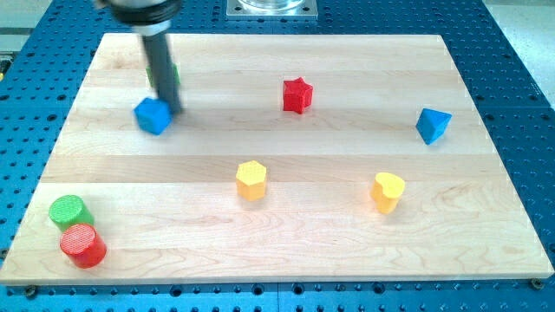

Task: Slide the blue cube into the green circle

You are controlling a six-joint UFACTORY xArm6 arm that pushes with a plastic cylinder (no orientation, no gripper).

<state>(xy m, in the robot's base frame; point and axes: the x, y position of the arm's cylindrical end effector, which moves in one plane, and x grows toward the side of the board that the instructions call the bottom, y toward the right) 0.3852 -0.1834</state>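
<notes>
Wooden board (347, 186): my tip (173, 112) touches blue cube (153, 115).

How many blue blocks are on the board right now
2. A blue cube sits at the view's upper left, right beside my tip; another blue block lies at the right. My rod partly hides a green block.

You are looking at a lab bench set up for robot trials, not a home or a shop. The wooden board (277, 165) lies on a blue metal plate (512, 78) drilled with a regular grid of mounting holes, which shows on every side of it. Just above the board's top edge sits a grey metal mounting base (271, 8).
</notes>
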